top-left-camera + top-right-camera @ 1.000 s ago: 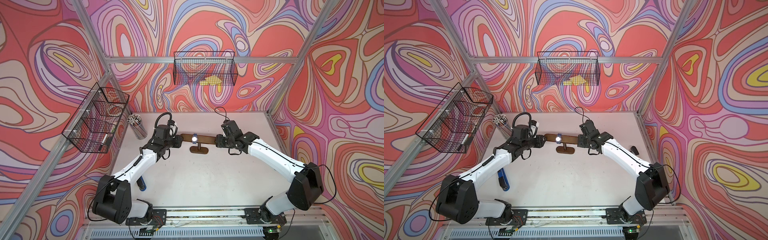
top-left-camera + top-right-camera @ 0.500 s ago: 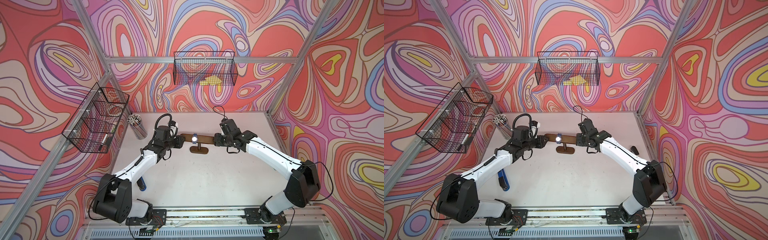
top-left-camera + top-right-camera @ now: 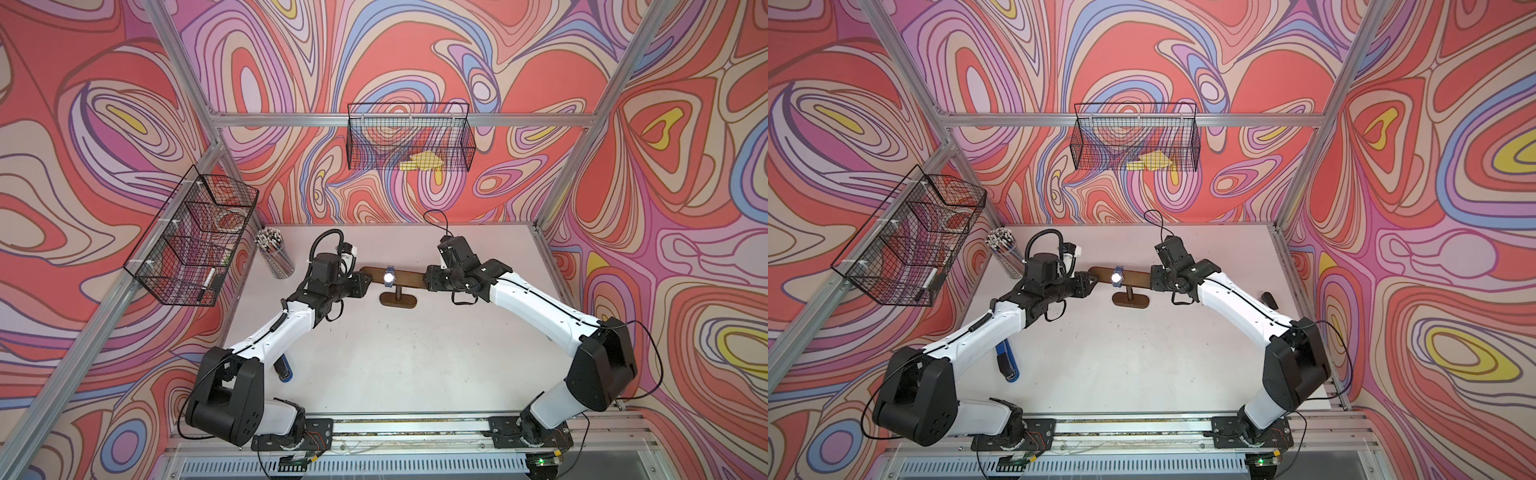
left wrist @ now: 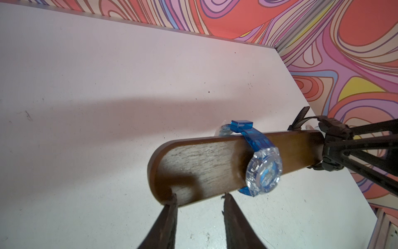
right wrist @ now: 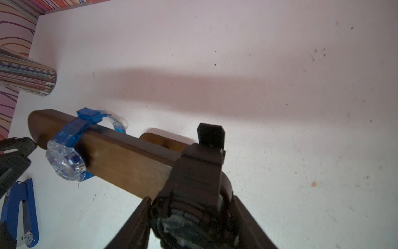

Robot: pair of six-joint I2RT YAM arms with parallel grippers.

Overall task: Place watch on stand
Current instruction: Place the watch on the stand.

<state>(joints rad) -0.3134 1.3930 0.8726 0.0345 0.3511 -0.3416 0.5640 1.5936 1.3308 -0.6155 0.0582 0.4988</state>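
Fingers point(image 5: 133, 226) of my right gripper point(image 5: 190, 200) kept the black watch point(image 5: 198, 172) clamped, further along the stand point(image 5: 120, 159). My left gripper point(image 4: 199, 198) stood half-open, empty.

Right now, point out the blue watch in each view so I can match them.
In a top view: blue watch near the middle of the stand bar.
In a top view: blue watch, same spot.
Left wrist: blue watch beyond the left fingers.
Right wrist: blue watch past the black watch.
Shared landmark: the stand bar.
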